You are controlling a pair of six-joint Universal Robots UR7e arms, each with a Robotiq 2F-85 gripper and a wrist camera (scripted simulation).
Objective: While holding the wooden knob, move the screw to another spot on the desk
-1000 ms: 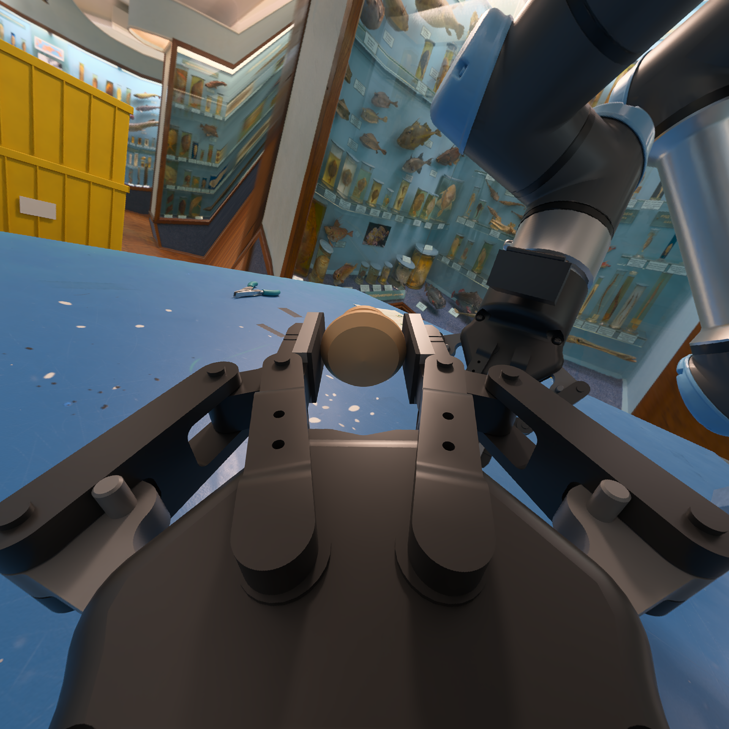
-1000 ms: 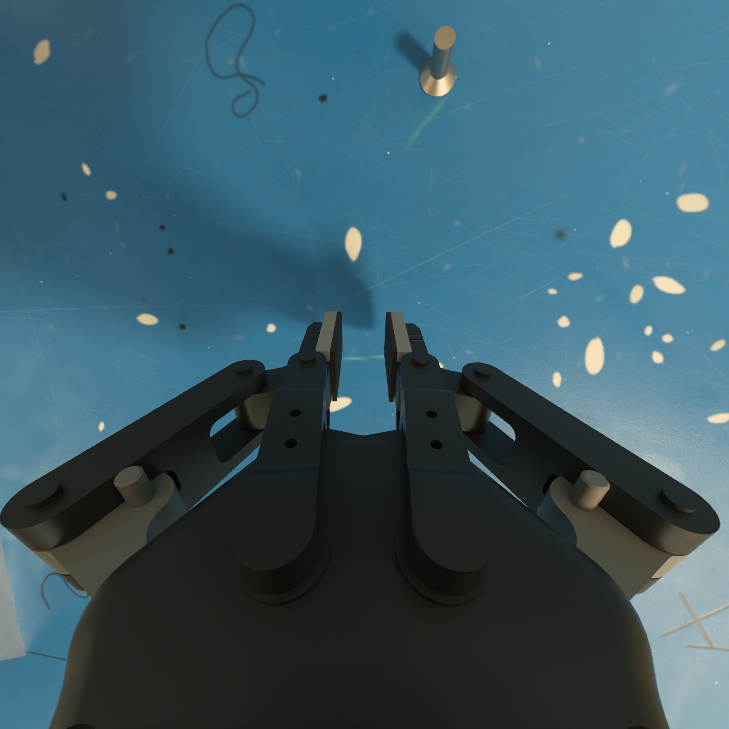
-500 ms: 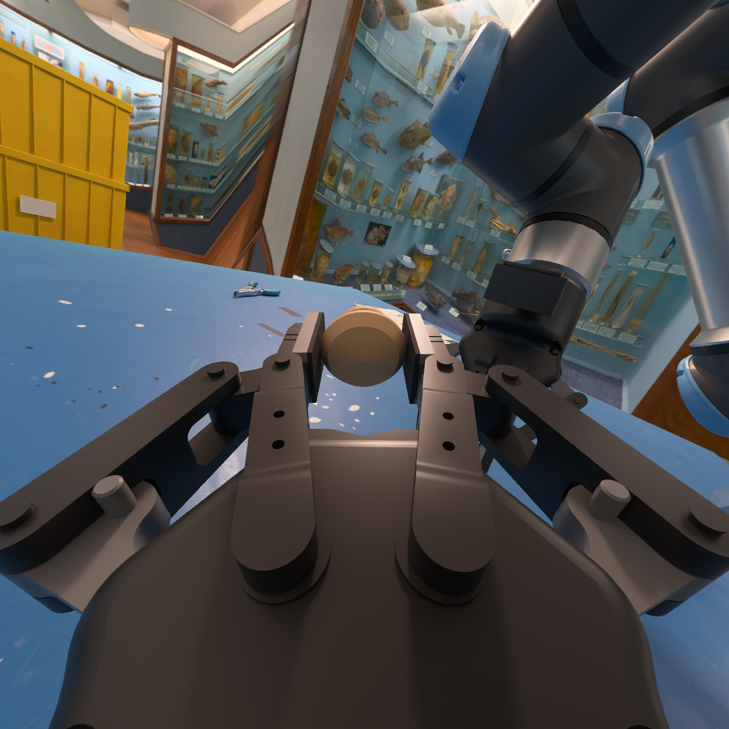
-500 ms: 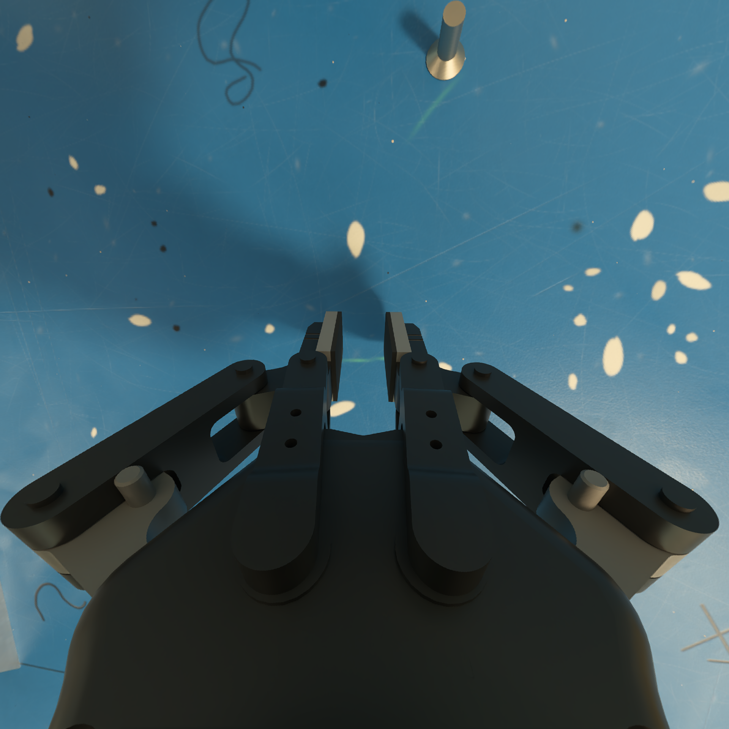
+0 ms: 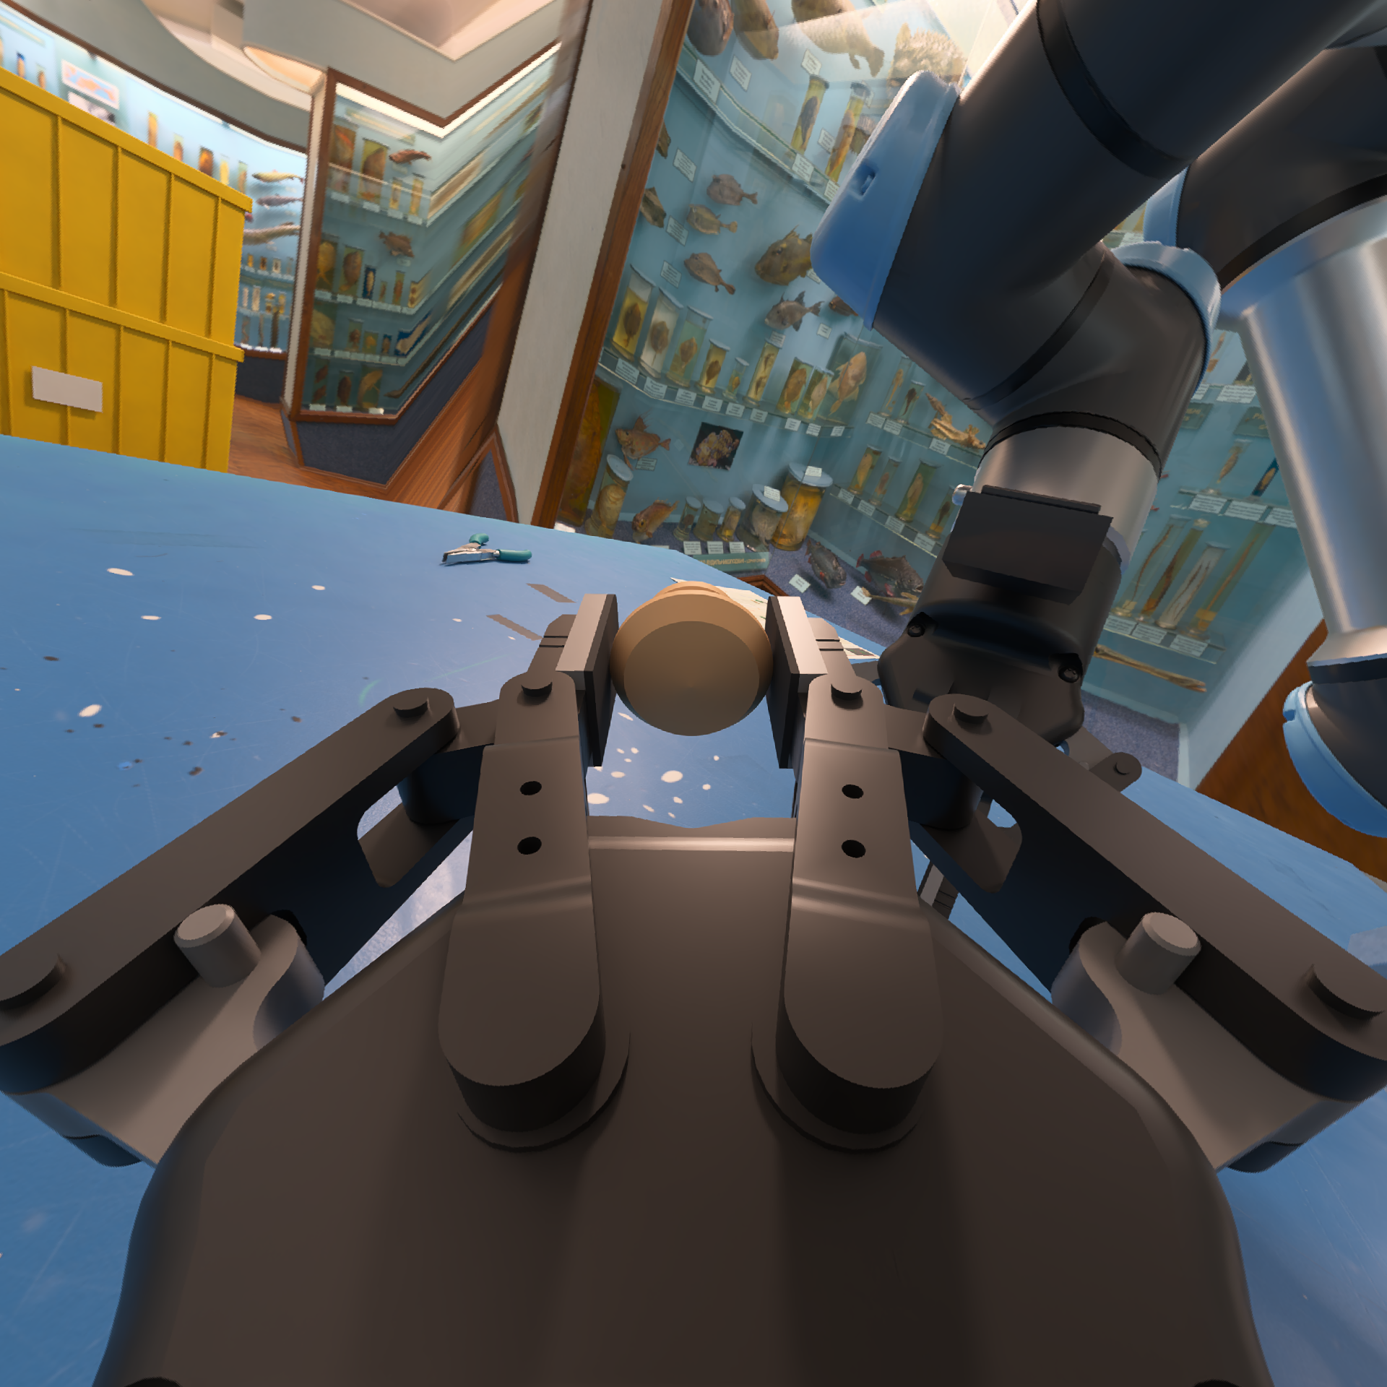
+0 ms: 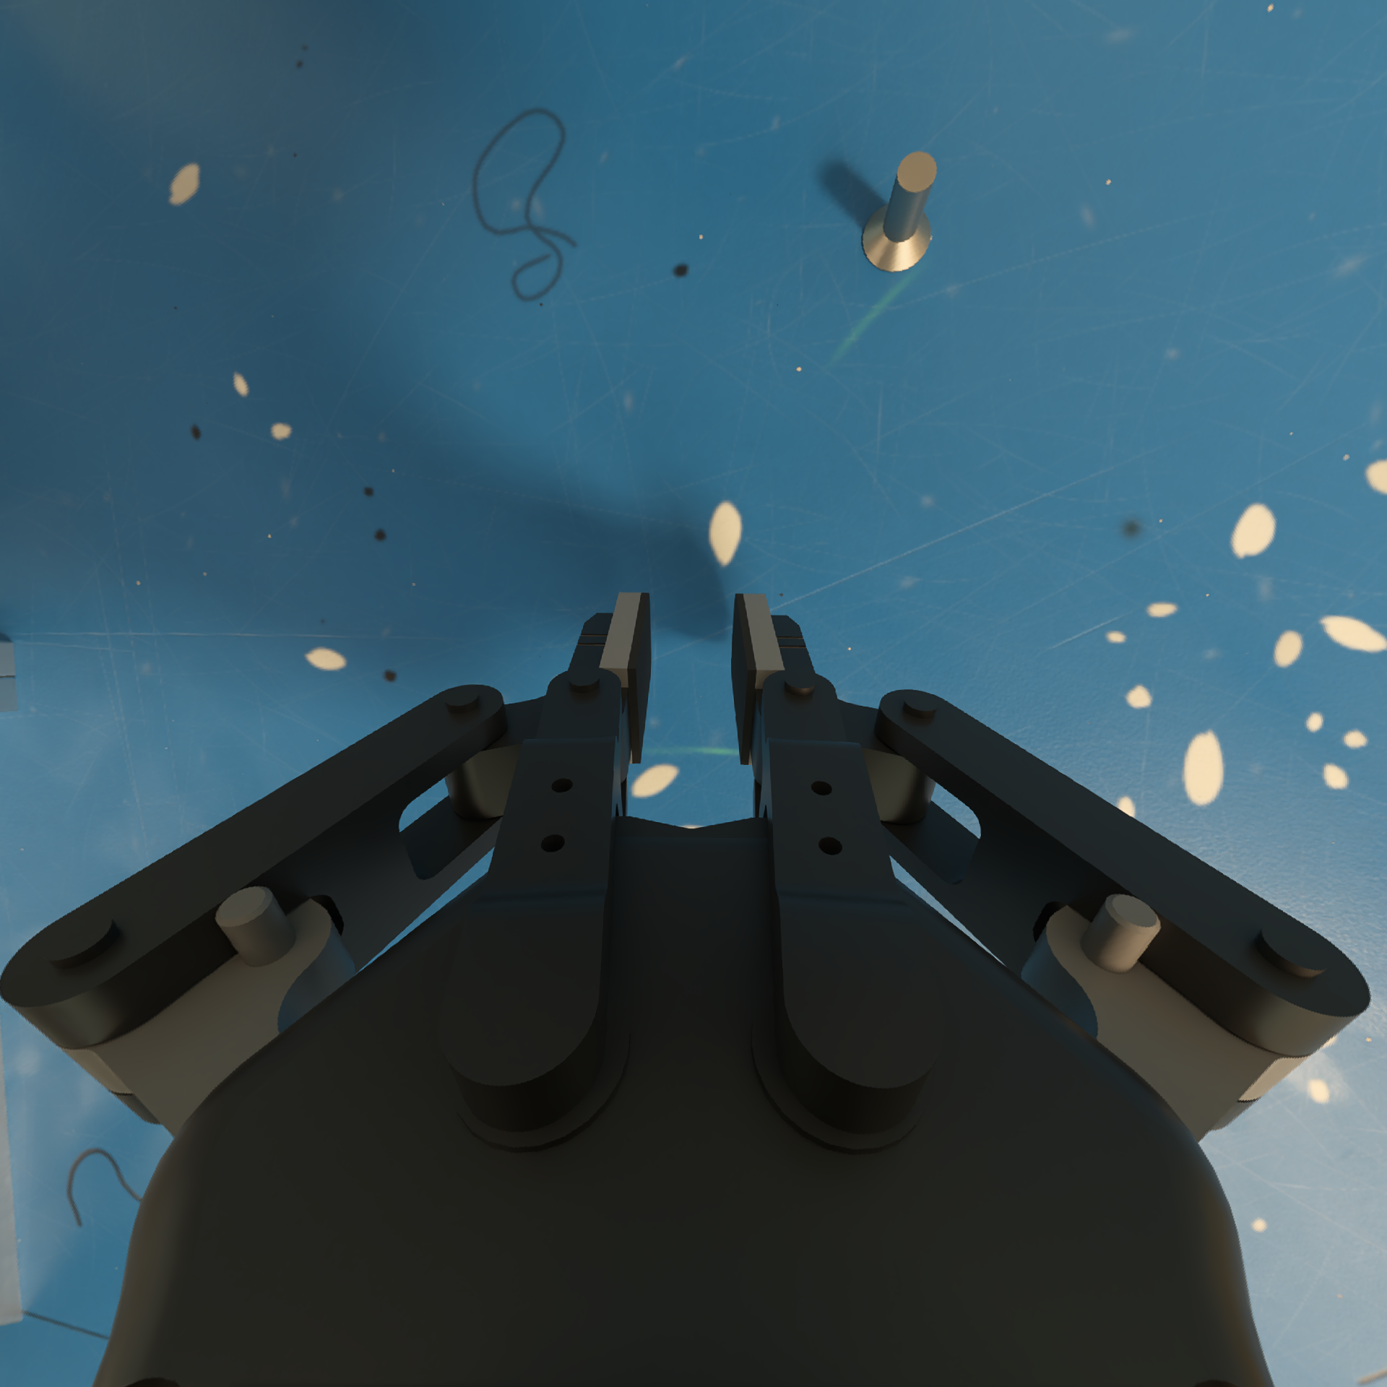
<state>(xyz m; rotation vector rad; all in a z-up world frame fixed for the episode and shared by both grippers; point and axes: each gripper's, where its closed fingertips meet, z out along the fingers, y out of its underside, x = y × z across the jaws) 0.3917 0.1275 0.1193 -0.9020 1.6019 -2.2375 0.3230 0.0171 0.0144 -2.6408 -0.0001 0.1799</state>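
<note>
My left gripper (image 5: 692, 638) is shut on the round wooden knob (image 5: 690, 672) and holds it well above the blue desk (image 5: 225, 675). The metal screw (image 6: 898, 225) stands on its flat head on the desk (image 6: 1051, 375), shank up, ahead and slightly right of my right gripper (image 6: 690, 638). The right gripper is empty and its pads stand a narrow gap apart above the desk. In the left wrist view, the right arm's wrist and gripper body (image 5: 983, 675) hang just beyond and right of the knob.
A small teal-handled tool (image 5: 484, 554) lies far back on the desk. A yellow crate (image 5: 112, 300) stands beyond the desk's left edge. A dark scribble (image 6: 525, 203) marks the desk left of the screw. A grey object (image 6: 6, 672) sits at the left edge.
In the right wrist view the screw has come lower in the frame, closer to the fingertips. In the left wrist view the right arm has shifted slightly down. The knob stays gripped.
</note>
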